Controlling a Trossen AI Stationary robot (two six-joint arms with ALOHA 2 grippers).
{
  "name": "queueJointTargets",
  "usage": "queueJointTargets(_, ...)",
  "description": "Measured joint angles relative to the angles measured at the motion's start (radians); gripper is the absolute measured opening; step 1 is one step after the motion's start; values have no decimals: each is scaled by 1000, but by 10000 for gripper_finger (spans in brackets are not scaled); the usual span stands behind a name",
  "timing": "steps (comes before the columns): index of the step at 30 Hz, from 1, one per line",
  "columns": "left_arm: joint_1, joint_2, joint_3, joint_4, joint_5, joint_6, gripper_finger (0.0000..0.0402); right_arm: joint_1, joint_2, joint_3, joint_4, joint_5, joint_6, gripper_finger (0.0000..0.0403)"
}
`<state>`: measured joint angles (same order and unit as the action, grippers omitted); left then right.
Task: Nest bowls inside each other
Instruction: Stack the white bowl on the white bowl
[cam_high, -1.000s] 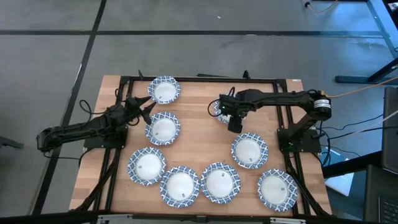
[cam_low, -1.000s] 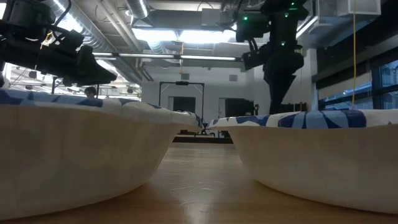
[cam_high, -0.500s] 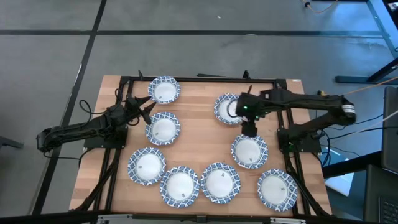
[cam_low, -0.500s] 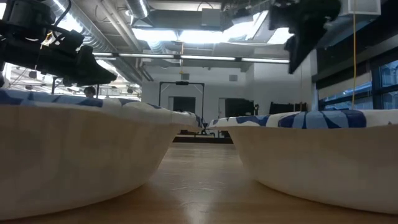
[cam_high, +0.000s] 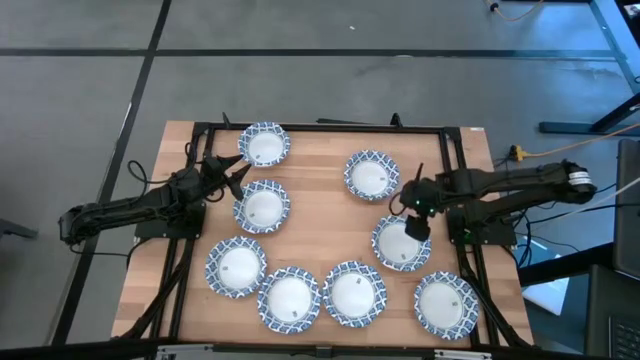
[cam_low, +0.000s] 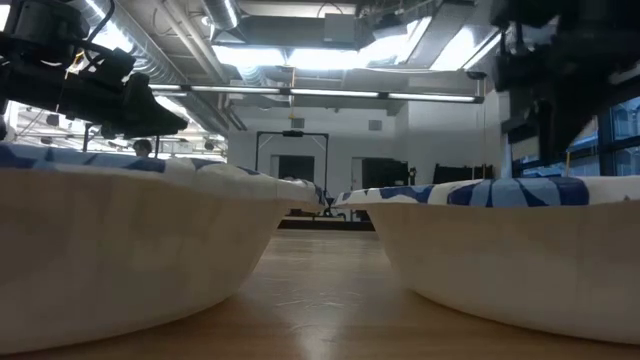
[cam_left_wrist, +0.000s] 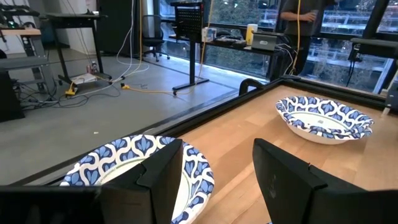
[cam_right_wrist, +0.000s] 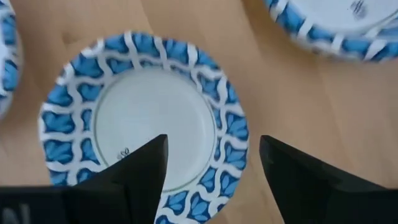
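Several blue-and-white patterned bowls with white insides stand singly on the wooden table. My right gripper (cam_high: 415, 222) (cam_right_wrist: 211, 155) is open and hovers over one bowl (cam_high: 401, 243) (cam_right_wrist: 143, 118) at the right, its fingers pointing down at it without touching. My left gripper (cam_high: 238, 175) (cam_left_wrist: 217, 168) is open and waits at the table's left, between the far-left bowl (cam_high: 264, 145) (cam_left_wrist: 143, 168) and a bowl (cam_high: 262, 207) nearer. Another bowl (cam_high: 371, 174) (cam_left_wrist: 323, 118) stands at the far middle.
More bowls lie along the near edge (cam_high: 236, 266) (cam_high: 289, 299) (cam_high: 353, 293) (cam_high: 446, 305); two of them fill the low view (cam_low: 120, 250) (cam_low: 510, 240). A black frame (cam_high: 320, 127) rims the table. Bare wood (cam_high: 320, 215) lies in the middle. A person (cam_left_wrist: 305, 18) stands far off in the room.
My right gripper has swung from over the far-middle bowl toward the table's near and right side and now stands over the right-hand bowl. The far-middle bowl, partly covered before, shows whole.
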<state>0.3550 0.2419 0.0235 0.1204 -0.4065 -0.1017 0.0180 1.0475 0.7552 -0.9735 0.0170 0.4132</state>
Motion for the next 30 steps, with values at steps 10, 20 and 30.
queueJointTargets(10,0,0,0,0,0,0,190,14,0,-113,48,39,204,255)
queueJointTargets(20,0,0,0,0,0,-3,190,14,0,-194,68,42,356,247)
queueJointTargets(30,0,0,0,0,0,-4,190,14,6,-206,95,14,362,169)
